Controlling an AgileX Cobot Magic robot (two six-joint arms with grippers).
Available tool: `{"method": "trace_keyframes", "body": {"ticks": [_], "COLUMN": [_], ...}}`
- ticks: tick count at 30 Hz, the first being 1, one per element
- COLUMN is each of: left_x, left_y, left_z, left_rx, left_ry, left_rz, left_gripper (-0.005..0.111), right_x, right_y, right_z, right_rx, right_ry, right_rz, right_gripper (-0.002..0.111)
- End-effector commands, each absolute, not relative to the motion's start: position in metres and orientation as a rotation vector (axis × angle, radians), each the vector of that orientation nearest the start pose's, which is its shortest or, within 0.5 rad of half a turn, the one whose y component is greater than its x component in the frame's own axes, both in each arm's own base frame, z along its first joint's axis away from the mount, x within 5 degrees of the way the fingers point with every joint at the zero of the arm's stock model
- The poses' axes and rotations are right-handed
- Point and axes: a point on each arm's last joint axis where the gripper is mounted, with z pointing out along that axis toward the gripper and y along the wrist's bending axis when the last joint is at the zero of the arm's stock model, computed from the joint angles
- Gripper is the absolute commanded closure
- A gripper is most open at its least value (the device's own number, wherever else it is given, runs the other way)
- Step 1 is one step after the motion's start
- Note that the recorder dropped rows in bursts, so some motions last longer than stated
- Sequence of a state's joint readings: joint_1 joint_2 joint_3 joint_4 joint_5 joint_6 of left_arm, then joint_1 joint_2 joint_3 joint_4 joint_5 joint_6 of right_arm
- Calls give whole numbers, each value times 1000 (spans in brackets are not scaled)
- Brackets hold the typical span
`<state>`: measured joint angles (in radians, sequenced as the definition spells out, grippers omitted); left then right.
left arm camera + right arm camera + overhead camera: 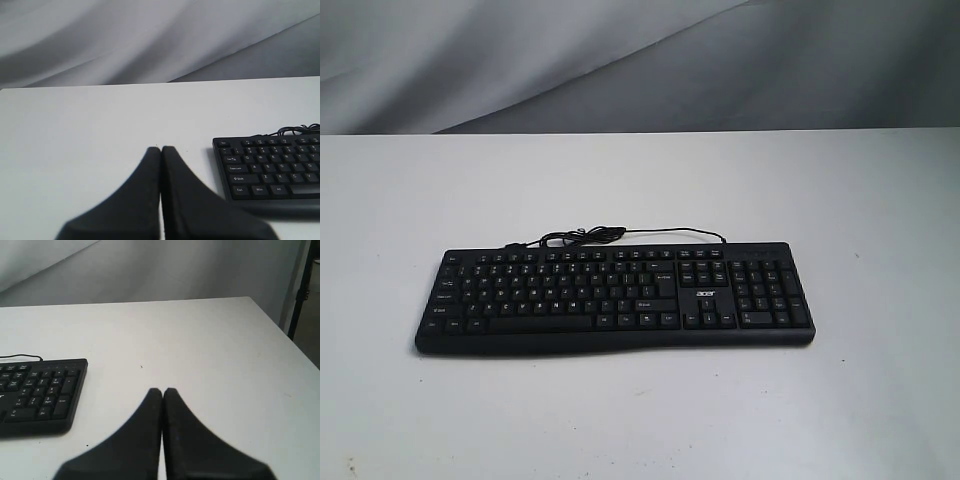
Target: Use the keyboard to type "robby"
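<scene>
A wide black keyboard (615,295) with white legends and a number pad lies on the white table (640,180); its thin black cable (582,236) coils just behind it. Neither arm shows in the exterior view. In the left wrist view my left gripper (161,149) is shut with nothing in it, above bare table beside the keyboard's (272,167) Ctrl and Shift end. In the right wrist view my right gripper (162,390) is shut and empty, apart from the keyboard's (40,392) number-pad end.
Grey cloth (620,60) hangs behind the table. The table's side edge (280,330) and a dark stand leg (300,290) show in the right wrist view. Bare white table surrounds the keyboard.
</scene>
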<state>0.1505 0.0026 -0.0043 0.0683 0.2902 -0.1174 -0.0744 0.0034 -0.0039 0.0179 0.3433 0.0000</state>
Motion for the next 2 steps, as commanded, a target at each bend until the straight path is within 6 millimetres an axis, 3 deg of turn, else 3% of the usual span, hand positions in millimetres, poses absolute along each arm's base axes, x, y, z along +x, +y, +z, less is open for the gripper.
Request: {"method": "trace_keyframes", "body": {"ticks": [1,2], "left_x": [54,54], "left_y": [10,10], "left_z": [187,187], "left_rx": [-203,-203], "left_ry": [1758,1758], "left_rz": [79,79], "left_gripper": [106,106], "right_x": [53,53], "right_y": [-4,-4], "right_z": [182,182], "right_rx": [96,96], "right_ry": [1822,1822], "right_rz": [-29,-29], "right_gripper": [108,108]}}
